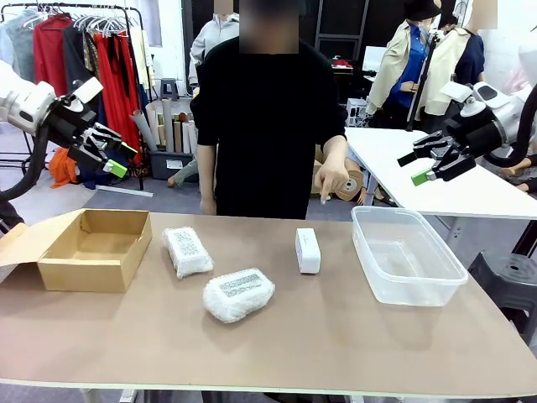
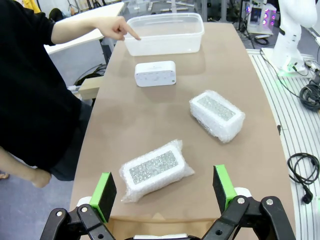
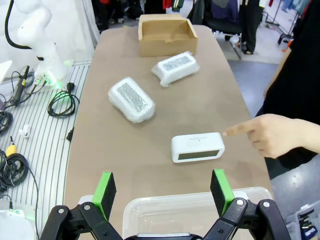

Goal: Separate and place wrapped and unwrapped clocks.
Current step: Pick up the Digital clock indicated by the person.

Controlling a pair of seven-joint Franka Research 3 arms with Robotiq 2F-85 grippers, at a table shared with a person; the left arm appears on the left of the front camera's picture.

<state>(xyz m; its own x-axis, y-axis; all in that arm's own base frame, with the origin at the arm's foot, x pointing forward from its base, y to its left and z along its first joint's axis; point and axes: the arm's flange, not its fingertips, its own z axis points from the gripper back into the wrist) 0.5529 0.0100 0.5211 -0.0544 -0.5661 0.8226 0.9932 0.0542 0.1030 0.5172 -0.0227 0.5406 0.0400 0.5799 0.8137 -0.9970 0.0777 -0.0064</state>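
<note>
Table (image 1: 336,336): brown top, carrying every item, with a person at the far side. Box (image 1: 80,277): at the left end, flaps open, nothing visible inside. Tub (image 1: 419,292): at the right end, likewise holding nothing. Far bundle (image 1: 187,251): lying just beside the box, label up. Near bundle (image 1: 238,294): lying toward the middle, closer to the robot, label up, apart from its neighbour. Clock (image 1: 308,250): bare, standing on edge between the bundles and the tub, touching neither. Left gripper (image 1: 122,158): raised above the box end, jaws wide apart, holding nothing. Right gripper (image 1: 413,168): raised above the tub end, jaws wide apart, likewise unladen. Hand (image 1: 334,178): pointing down toward the clock and tub area. Judged: sorting not yet begun; first pick pending, probably the clock to the tub by the right arm. Recommended: wait for the hand to clear, descend square over the clock, close across its thin faces, lift straight to avoid tipping. For the bundles: grip across the short width, firmly enough for slippery wrap.
</note>
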